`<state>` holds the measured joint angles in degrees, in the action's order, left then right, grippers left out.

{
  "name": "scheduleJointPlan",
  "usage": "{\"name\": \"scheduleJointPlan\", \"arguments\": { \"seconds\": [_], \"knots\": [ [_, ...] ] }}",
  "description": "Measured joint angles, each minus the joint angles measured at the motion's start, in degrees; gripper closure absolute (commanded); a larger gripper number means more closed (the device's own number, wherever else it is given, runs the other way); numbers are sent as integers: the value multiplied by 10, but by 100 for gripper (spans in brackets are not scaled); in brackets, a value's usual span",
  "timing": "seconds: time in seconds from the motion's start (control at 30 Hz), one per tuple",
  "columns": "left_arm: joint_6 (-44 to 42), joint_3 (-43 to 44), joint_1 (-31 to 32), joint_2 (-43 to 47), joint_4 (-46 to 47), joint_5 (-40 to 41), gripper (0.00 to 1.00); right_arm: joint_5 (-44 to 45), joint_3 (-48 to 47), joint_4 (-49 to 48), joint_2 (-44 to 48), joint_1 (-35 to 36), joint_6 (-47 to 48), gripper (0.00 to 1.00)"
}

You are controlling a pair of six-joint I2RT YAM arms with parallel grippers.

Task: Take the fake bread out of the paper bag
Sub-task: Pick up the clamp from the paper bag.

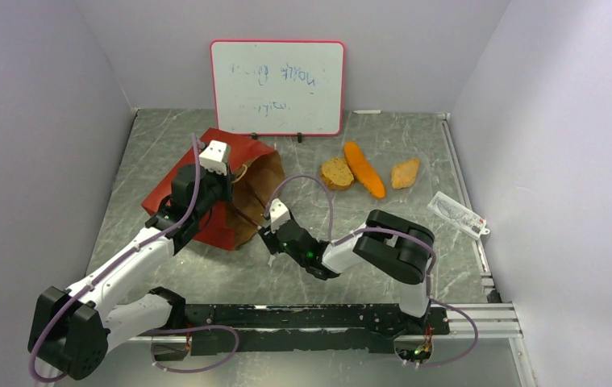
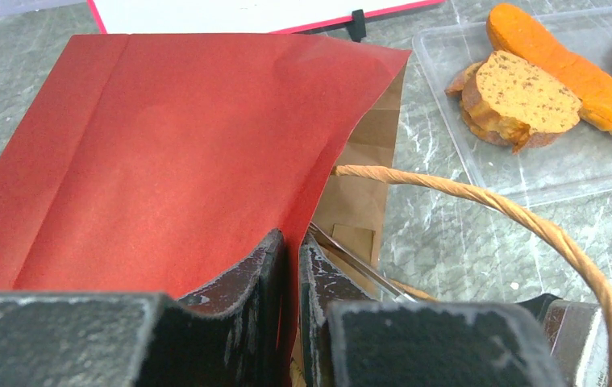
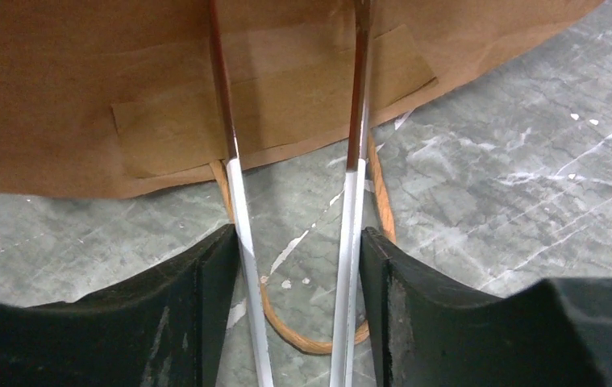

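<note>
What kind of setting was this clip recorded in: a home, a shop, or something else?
Probably a lab test cell, not a home: plain grey walls box in a marble-patterned tabletop, a small red-framed whiteboard stands at the back, and toy bread pieces lie beside a red paper bag.

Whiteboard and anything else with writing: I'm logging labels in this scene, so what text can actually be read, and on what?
Whiteboard: faint handwritten marks in two lines, too blurred to read.
Small packet on the table, right of the bread: some print on it, too small to read.
Paper bag: plain red outside, brown inside, no print visible.
No other text, brand or number shows in any view.
</note>
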<state>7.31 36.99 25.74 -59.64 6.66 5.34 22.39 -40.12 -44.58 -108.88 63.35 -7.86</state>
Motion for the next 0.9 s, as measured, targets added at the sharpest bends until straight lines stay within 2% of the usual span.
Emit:
{"name": "scheduleJointPlan", "arguments": {
  "seconds": [0.3, 0.57, 0.9],
  "knots": [
    [0, 0, 0, 0, 0, 0, 93, 12, 7, -6, 2, 0, -3, 63],
    [0, 0, 0, 7, 0, 4, 93, 16, 26, 23, 50, 0, -13, 68],
    [-1, 0, 0, 12, 0, 4, 93, -7, -9, 116, 89, 0, -26, 67]
  ]
}}
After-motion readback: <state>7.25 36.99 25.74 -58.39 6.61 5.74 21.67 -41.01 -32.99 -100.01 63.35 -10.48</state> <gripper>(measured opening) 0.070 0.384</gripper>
